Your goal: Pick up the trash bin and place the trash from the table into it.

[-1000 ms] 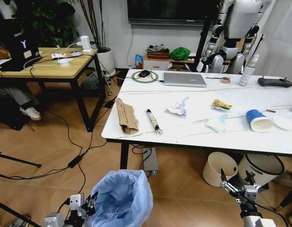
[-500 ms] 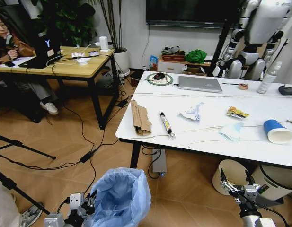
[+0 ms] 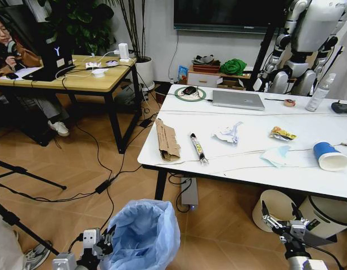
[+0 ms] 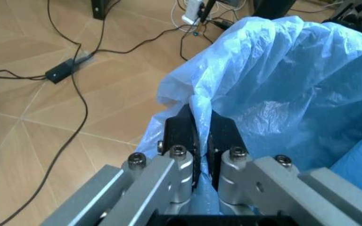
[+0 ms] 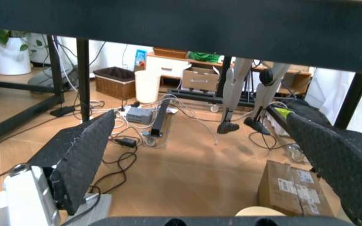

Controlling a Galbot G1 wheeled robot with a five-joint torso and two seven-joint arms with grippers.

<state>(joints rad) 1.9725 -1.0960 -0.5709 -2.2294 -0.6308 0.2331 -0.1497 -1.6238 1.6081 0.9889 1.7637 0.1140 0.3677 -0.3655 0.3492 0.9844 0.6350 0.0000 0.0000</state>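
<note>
Bin grip risk: I have the left gripper (image 4: 201,141) pinched only on a fold of the light-blue bag at the rim of the trash bin (image 3: 144,233). I judge the thin plastic could slip or tear, or the liner could pull out of the bin, since I can't tell whether the hard rim sits between the fingers.
Collision risk: the bin hangs low in front of me, short of the table (image 3: 229,169) edge; driving closer could knock it against the edge or a black leg.
Cable risk: cords trail over the floor beside the bin and could catch under the base.
Left arm pose: low at my left front, gripper pointing forward, jaws closed tight on the bag fold.
Right arm pose: the right gripper (image 3: 281,220) hovers low at my right front, below the table edge, near the cream bin (image 3: 270,207); jaws spread wide and empty in the right wrist view.
Trash location: the cardboard (image 3: 167,140), crumpled paper (image 3: 229,133), yellow wrapper (image 3: 282,134) and blue cup (image 3: 328,156) lie spread on the table, untouched.
</note>
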